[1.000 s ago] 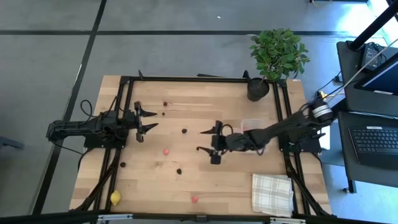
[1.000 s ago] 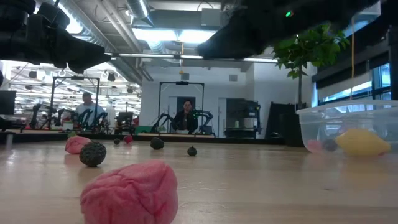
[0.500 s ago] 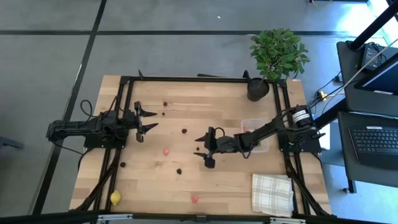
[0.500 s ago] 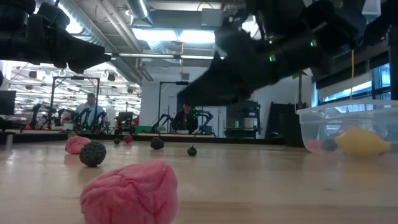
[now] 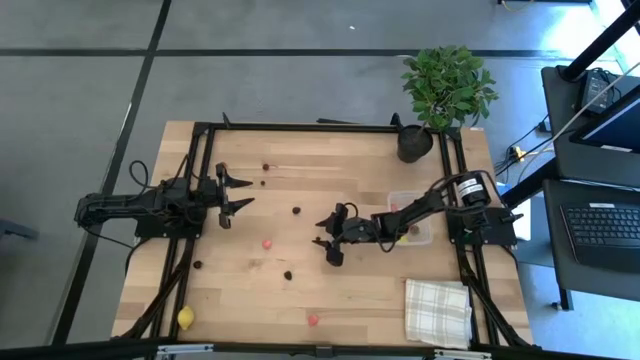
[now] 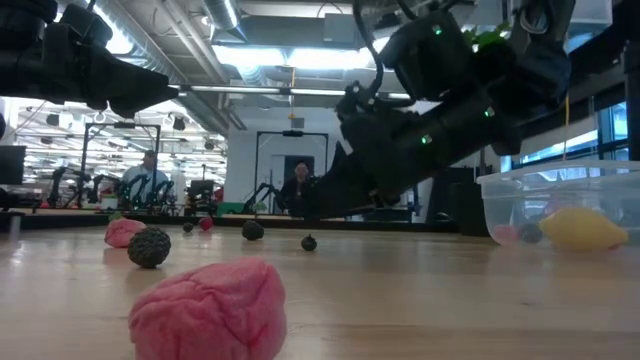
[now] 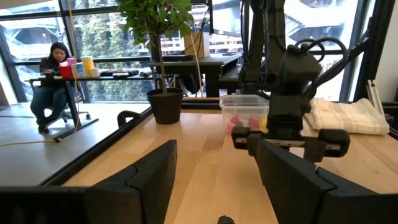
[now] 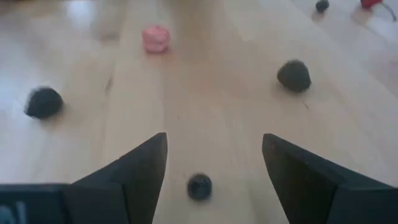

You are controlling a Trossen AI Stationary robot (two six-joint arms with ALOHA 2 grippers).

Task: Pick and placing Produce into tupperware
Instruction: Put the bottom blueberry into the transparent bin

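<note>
The right end effector [image 5: 326, 232] is hanging low over the middle of the desk [image 5: 330, 290], its fingers spread and empty, with a tiny dark berry [image 8: 199, 186] lying on the wood between them. That berry is looking light, round and likely to roll, so the fingers should be closing on its sides, gently. More fruit is lying scattered, some already sitting in the clear tub [image 5: 409, 218]. The left end effector [image 5: 236, 196] is waiting spread near the desk's left side.
</note>
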